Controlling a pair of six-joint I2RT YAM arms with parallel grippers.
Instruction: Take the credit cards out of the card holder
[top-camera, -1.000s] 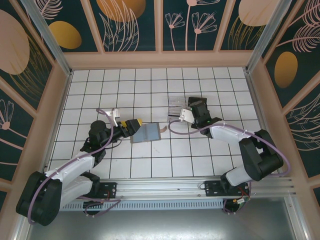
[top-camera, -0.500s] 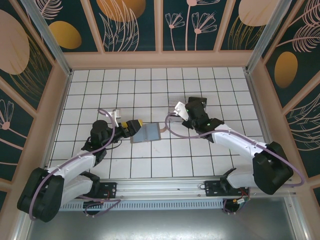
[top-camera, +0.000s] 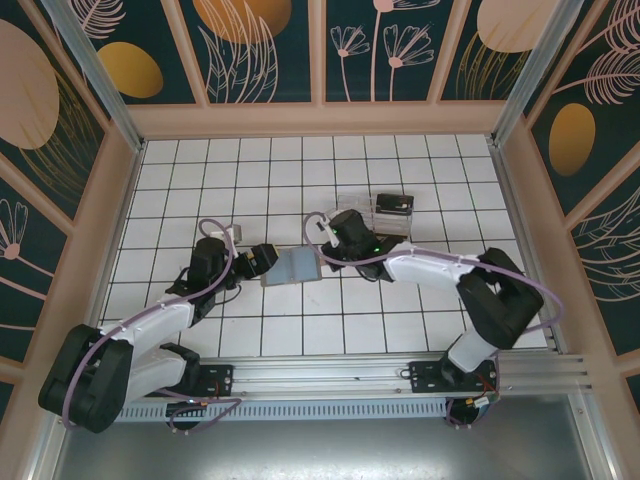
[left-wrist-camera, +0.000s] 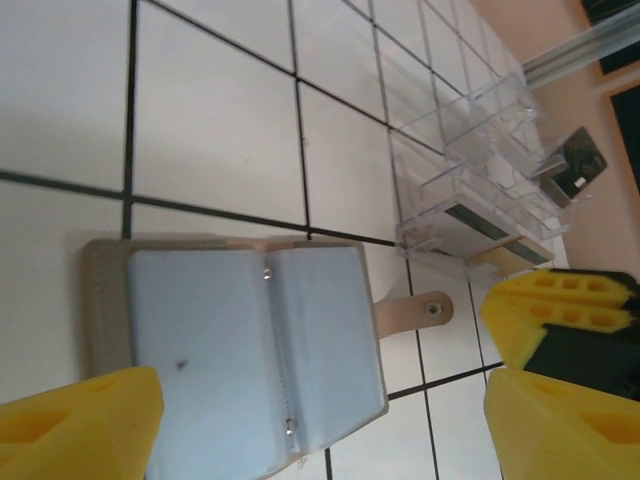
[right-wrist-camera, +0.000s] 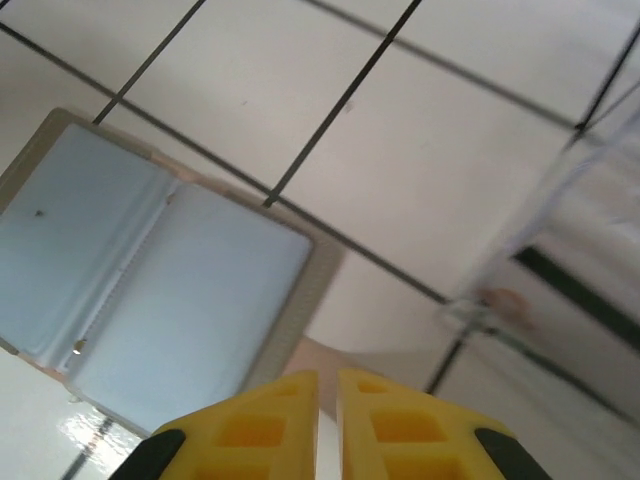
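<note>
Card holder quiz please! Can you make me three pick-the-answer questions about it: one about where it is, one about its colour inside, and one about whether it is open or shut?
1. Where is the card holder?
A. Leaning on the back wall
B. Flat on the white tiled table
C. Lifted up in the air

2. What colour is its inside?
A. Red
B. Green
C. Blue-grey

3. How is it right now?
A. Open, both panels showing
B. Folded shut
C. Rolled into a tube

Answers:
1 B, the left wrist view shows it lying flat on the tiles.
2 C, both inner panels look pale blue-grey.
3 A, the two panels lie side by side with the fold between them.
</note>
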